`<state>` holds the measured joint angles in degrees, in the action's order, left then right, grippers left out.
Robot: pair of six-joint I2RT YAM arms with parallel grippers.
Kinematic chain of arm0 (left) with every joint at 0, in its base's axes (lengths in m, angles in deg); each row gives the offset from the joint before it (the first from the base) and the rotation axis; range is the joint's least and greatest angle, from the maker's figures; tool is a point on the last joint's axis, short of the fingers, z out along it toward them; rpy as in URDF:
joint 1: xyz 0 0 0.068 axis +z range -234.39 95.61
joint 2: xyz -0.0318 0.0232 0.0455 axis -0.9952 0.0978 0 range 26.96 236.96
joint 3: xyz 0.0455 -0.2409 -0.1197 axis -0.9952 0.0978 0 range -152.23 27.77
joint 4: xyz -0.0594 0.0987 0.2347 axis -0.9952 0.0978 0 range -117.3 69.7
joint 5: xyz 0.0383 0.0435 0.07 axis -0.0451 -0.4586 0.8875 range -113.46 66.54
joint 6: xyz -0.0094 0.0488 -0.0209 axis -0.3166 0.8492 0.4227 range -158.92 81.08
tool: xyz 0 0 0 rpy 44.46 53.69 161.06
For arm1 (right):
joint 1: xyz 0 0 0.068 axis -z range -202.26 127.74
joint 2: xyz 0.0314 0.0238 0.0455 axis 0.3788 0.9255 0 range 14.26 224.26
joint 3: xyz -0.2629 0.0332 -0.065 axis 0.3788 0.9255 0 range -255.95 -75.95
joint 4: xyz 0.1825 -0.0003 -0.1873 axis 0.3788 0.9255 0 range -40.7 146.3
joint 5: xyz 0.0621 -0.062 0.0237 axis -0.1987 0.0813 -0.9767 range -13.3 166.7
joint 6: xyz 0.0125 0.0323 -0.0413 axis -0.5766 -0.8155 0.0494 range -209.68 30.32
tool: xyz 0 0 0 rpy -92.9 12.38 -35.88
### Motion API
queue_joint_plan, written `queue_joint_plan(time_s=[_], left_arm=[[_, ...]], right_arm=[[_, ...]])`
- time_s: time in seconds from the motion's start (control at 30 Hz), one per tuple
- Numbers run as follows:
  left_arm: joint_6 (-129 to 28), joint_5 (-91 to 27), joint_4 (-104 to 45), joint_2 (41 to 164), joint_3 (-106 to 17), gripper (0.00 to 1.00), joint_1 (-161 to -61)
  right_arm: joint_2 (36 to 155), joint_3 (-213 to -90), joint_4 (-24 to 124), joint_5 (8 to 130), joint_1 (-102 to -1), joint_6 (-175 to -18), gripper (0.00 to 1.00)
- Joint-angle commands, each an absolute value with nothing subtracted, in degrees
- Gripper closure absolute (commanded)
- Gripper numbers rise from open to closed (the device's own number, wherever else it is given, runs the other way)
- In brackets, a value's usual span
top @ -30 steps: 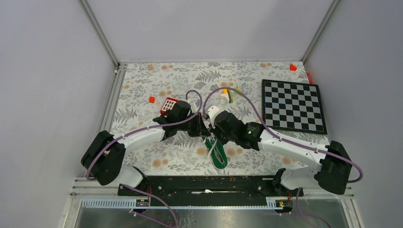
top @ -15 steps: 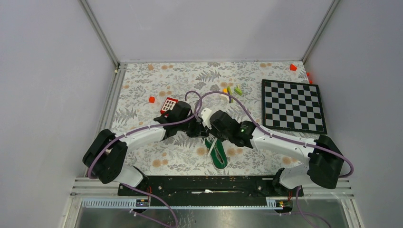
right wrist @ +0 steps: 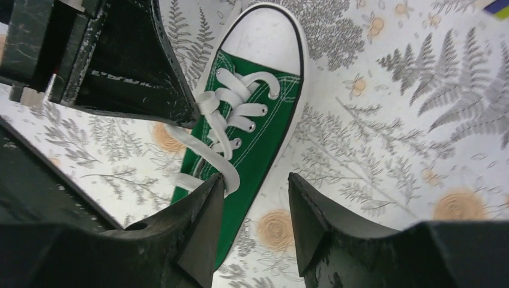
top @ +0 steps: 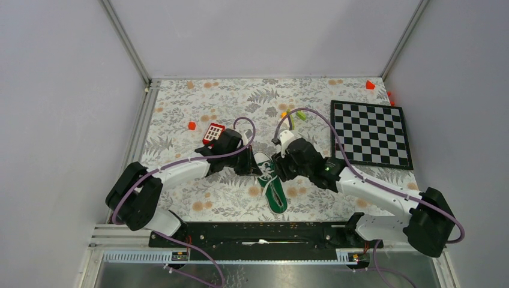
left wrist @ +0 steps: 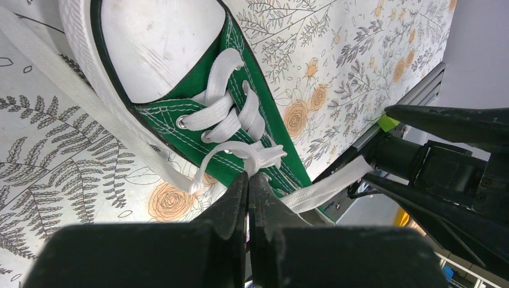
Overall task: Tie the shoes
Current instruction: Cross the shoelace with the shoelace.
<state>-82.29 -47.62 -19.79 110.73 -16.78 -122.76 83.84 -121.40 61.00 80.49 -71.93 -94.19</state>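
The shoe [top: 275, 195] is a small green sneaker lying on the flowered mat, its white toe cap pointing to the back. In the left wrist view my left gripper [left wrist: 249, 175] is shut, and a bunched piece of the white lace [left wrist: 264, 157] is pinched at its tips beside the shoe [left wrist: 159, 45]. From above, the left gripper [top: 251, 166] sits at the shoe's left side. My right gripper [right wrist: 255, 185] is open above the shoe [right wrist: 267, 129]'s right side; a lace loop [right wrist: 211, 154] rests against its left finger, not clamped. In the top view the right gripper [top: 279, 170] is close by the shoe.
A chessboard [top: 371, 133] lies at the right of the mat. A red-and-white keypad block [top: 213, 132] sits just behind the left wrist. Small coloured blocks [top: 294, 114] lie behind the shoe, and a red piece [top: 191, 125] lies left. Grey walls enclose the mat.
My right gripper has opened, let go of the lace and drawn back to the right, uncovering the shoe's toe. The left gripper has stayed shut on the lace, nearly still.
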Motion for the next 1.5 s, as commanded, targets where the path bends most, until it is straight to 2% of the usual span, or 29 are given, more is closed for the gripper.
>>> queue_joint_plan(time_s=[0.0,0.17,0.3,0.47,0.73,1.1,1.33,1.47], left_arm=[[-81.54,-46.79,-21.15,111.04,-17.84,1.0,-122.45],[-81.25,-47.01,-21.25,110.4,-18.09,1.0,-122.48],[-80.14,-47.71,-21.04,110.24,-18.51,1.0,-122.46],[-79.54,-48.56,-21.34,108.52,-18.69,1.0,-122.46],[-80.72,-47.27,-26.99,103.62,-15.02,1.0,-122.5],[-80.96,-44.04,-31.39,101.24,-11.32,1.0,-122.77],[-80.14,-43.67,-29.7,101.92,-12.46,1.0,-122.8],[-80.06,-43.51,-29.19,102.27,-13.06,1.0,-122.82]], right_arm=[[79.82,-118.2,58.26,77.64,-71.19,-105.58,0.49],[76.27,-113.5,53.39,76.87,-70.87,-114.8,0.48],[76.67,-112.55,51.62,73.86,-70.86,-116.06,0.5],[80.62,-116.82,54.11,69.48,-70.86,-113.29,0.51],[82.16,-120.32,56.5,70.19,-70.79,-109.12,0.51],[86.21,-124.27,63.24,58.67,-69.72,-103.72,0.49],[85.89,-126.82,67.88,47.7,-69.63,-100.74,0.54],[84.62,-128.8,73.38,51.72,-69.63,-98.64,0.55]])
